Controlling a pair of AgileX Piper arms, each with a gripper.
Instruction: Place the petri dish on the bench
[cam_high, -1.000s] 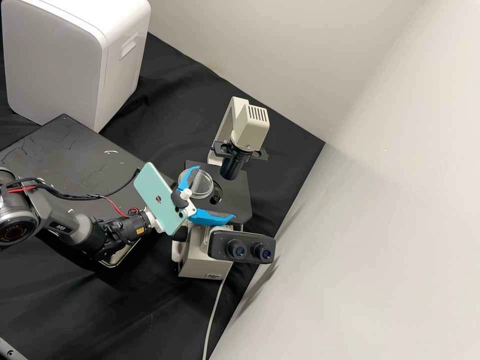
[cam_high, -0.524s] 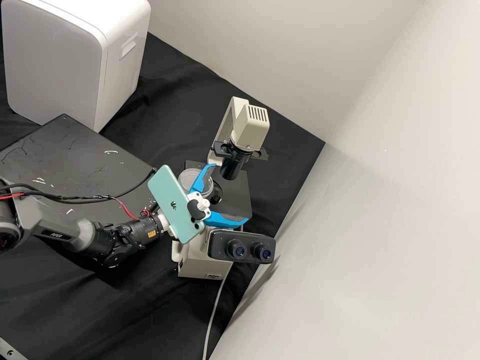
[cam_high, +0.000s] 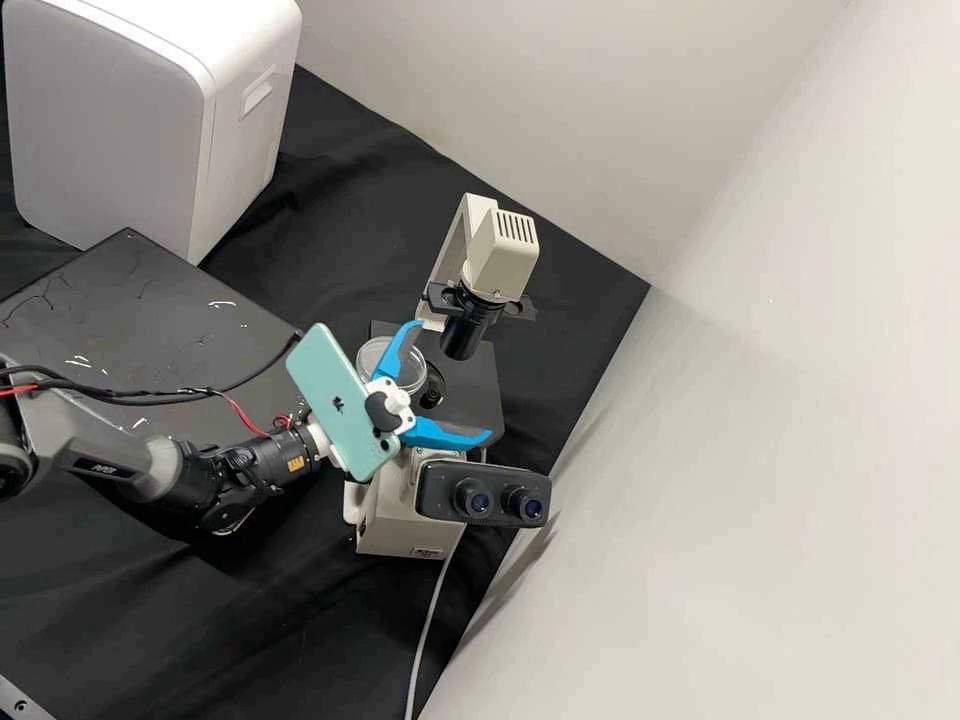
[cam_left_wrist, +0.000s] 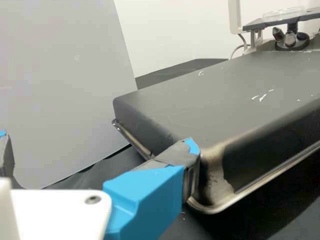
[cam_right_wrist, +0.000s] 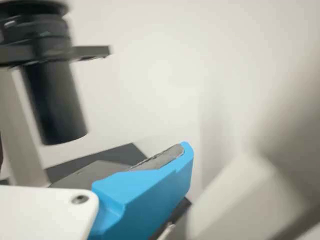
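- The right gripper (cam_high: 452, 381) stands wide open at the microscope (cam_high: 425, 505) and has hold of nothing. Seen from above, one blue finger lies across the petri dish (cam_high: 413, 373), and the other reaches out over the near edge of the stage (cam_high: 478, 392).
- The dish sits flat on the stage, under the far finger and much of it outside the gap. Whether that finger touches it I cannot tell.
- If the jaws close off-centre like this, I'd expect the far finger to shove the dish sideways across the stage — or ride up over its rim and tip it.
- The black condenser (cam_high: 462, 335) hangs close above, so a careless lift could knock against it.
- A light, smooth dish may also slip on the way down to the bench (cam_high: 330, 230).
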